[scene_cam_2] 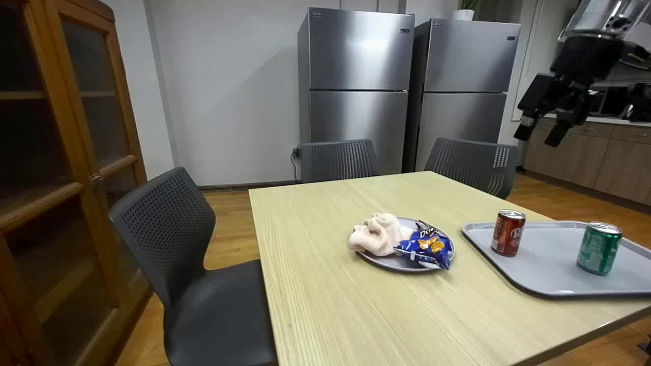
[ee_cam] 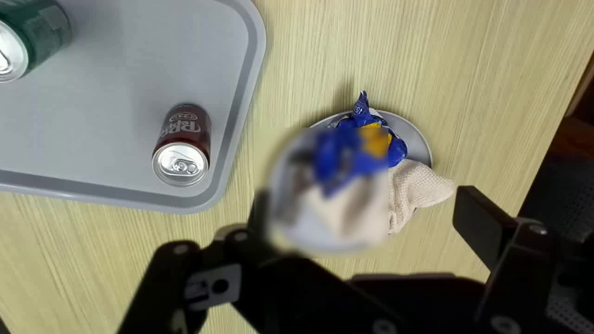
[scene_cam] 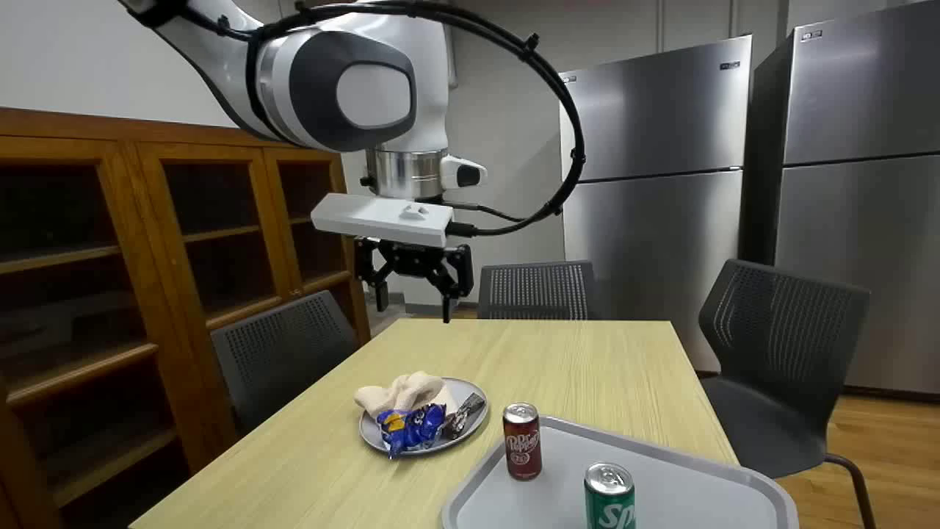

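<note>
- Two tall stainless-steel refrigerators (scene_cam: 653,242) stand in the background, well apart from the fingers (scene_cam: 447,305).
- A pale wood-grain table (scene_cam: 558,367) spreads out lower than the fingers.
- A light grey tray with rounded corners (ee_cam: 116,116) lies on the table, to the fingers' upper left in the wrist view.
- A black two-fingered gripper (scene_cam: 413,305) points down in mid-air — its fingers spread wide apart, above the tabletop.
- A round grey plate (ee_cam: 414,137) rests on the table, lower than the fingers; in the wrist view, partly blurred, it shows between them.
- A crumpled cream waffle-weave cloth (ee_cam: 420,185) lies on the plate, seen between the fingers in the wrist view.
- A glossy blue packet with an orange patch (scene_cam: 416,428) lies on the plate against the cloth, likewise lower than the fingers.
- A dark red Dr Pepper can (scene_cam_2: 508,235) and a green Sprite can (scene_cam_2: 600,250) stand upright on the tray, left of the fingers in the wrist view — the red one nearer.
</note>
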Controlling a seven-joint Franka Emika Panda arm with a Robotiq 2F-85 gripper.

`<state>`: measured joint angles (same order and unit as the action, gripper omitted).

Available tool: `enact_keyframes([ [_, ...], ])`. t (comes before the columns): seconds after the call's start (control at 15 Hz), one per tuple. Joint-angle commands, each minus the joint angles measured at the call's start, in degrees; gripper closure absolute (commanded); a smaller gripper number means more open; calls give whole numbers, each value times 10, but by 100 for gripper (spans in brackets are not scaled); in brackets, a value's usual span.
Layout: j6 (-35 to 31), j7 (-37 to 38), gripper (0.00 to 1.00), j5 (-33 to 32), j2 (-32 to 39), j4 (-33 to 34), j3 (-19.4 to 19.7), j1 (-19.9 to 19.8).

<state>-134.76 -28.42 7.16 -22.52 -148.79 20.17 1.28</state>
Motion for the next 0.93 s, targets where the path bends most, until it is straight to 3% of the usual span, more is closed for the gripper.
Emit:
enact_keyframes([
  [0.0, 2, -6, 0, 8, 2, 1, -15, -15],
  [0.33, 2, 0, 0, 14, 7, 2, -16, -12],
  [0.87, -68, 29, 0, 75, 79, 13, -52, 3],
])
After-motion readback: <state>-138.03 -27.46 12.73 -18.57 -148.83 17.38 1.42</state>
